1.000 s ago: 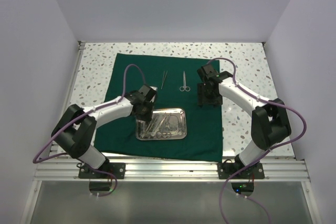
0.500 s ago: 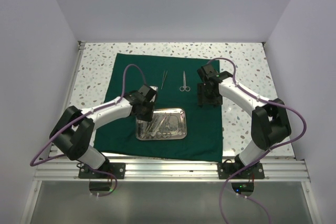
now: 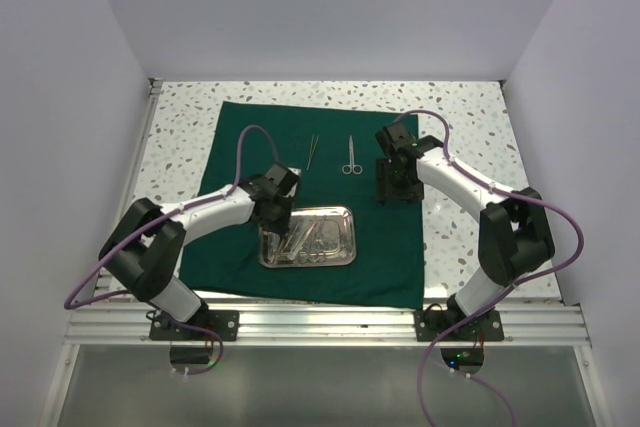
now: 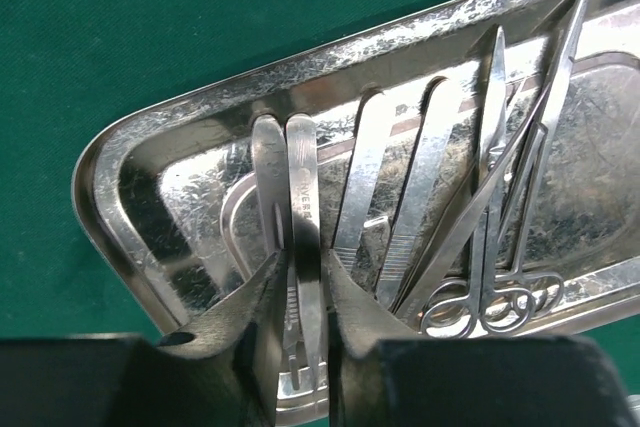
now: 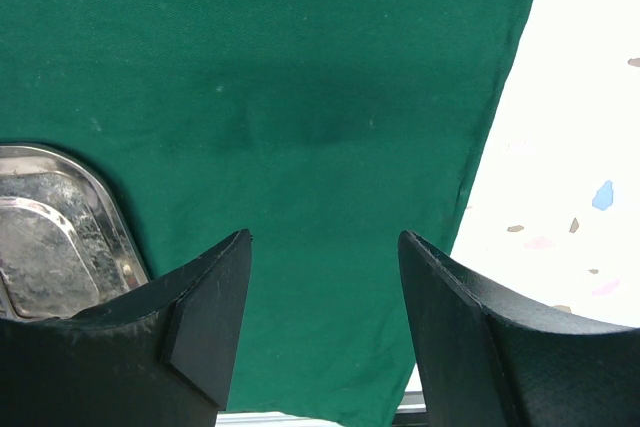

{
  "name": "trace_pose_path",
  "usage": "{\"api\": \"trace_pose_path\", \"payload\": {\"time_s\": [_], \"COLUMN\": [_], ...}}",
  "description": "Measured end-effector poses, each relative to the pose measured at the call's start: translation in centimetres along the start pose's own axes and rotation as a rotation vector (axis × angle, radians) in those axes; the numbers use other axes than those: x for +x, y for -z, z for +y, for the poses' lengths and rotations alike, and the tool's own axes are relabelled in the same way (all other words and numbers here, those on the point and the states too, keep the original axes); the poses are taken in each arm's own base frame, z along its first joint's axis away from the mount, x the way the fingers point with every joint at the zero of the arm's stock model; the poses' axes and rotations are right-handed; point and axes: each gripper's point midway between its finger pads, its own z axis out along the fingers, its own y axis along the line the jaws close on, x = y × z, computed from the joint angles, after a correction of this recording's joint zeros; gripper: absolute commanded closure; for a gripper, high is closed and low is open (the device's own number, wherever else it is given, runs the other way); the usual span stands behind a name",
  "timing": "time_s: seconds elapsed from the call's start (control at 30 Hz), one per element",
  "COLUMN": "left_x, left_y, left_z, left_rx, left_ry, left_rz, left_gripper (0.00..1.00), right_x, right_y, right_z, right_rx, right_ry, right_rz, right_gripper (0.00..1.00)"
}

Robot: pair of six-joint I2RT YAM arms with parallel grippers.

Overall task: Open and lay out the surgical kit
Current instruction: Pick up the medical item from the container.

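The dark green cloth [image 3: 235, 147] lies spread flat over the middle of the speckled desk [image 3: 180, 117], reaching almost to its near edge. The steel tray [image 4: 110, 147] sits on the cloth toward the near edge of the desk.

The left end effector [image 4: 303, 272] is down inside the tray at its left end. Its fingers are drawn in narrow, and each presses a side of a pair of tweezers [image 4: 300, 187] that lies on the tray floor. Beside these lie a second pair of tweezers [image 4: 400, 197] and crossed ring-handled forceps [image 4: 490, 247].

Toward the far edge, a pair of scissors [image 3: 350, 156] and a thin straight instrument [image 3: 312, 152] rest on the cloth side by side, apart.

The right end effector [image 5: 325, 237] hangs over bare cloth by the cloth's right edge, fingers spread wide and holding nothing.
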Motion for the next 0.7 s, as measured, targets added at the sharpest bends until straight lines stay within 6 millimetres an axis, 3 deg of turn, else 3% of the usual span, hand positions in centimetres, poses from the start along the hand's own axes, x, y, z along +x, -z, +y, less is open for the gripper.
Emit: {"api": "trace_pose_path", "payload": {"time_s": [0.27, 0.47, 0.53, 0.7], "left_x": [0.0, -0.9, -2.8, -10.8], "left_y": [-0.1, 0.8, 2.0, 6.4], "left_z": [-0.2, -0.6, -1.4, -4.2], "left_rx": [0.009, 0.012, 0.019, 0.066], "left_ry": [-0.001, -0.003, -0.007, -0.021], "left_rz": [0.003, 0.006, -0.020, -0.209], "left_gripper": [1.00, 1.00, 1.00, 1.00], "right_x": [0.0, 0.0, 0.0, 0.0], "right_y": [0.0, 0.0, 0.0, 0.0], "right_z": [0.0, 0.0, 0.0, 0.0], "right_rx": [0.001, 0.001, 0.001, 0.001], "right_ry": [-0.001, -0.005, -0.007, -0.013], "right_rz": [0.000, 0.000, 0.001, 0.001], "right_gripper": [0.36, 0.36, 0.36, 0.36]}}
